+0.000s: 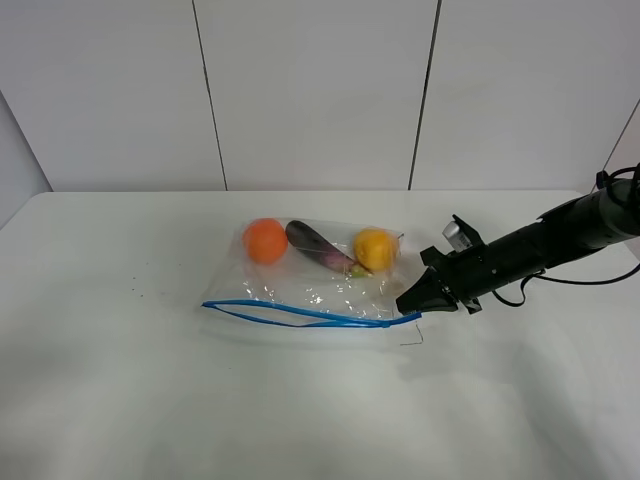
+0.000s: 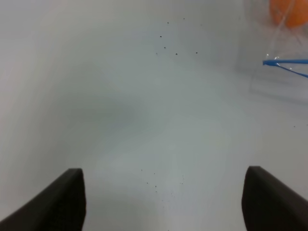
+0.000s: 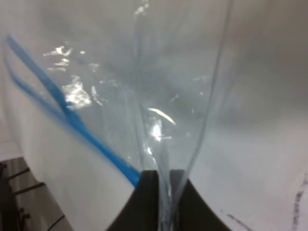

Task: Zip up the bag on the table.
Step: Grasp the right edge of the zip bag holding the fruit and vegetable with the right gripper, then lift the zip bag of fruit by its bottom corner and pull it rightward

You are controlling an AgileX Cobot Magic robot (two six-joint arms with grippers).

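— White table point(image 1: 110, 400) under pale wall panels. Bag point(image 1: 300, 285)?
— Lies flat mid-table, nearer the far edge than the near one. Carries a blue zip strip point(image 3: 103, 148) along the side facing the near edge. Shows two blue lines parted toward the left end and merged at the right end. Holds an orange fruit point(image 1: 265, 241), a purple vegetable point(image 1: 316, 245) and a yellow fruit point(image 1: 375, 249) along its far side.
— Right gripper point(image 1: 410, 302)?
— Sits at the bag's right end, on the side of the right edge. Pinches the clear plastic just beside the strip, fingers pressed together.
— Left gripper point(image 2: 166, 197)?
— Hangs over bare table with fingers spread wide, apart from the bag's left end.
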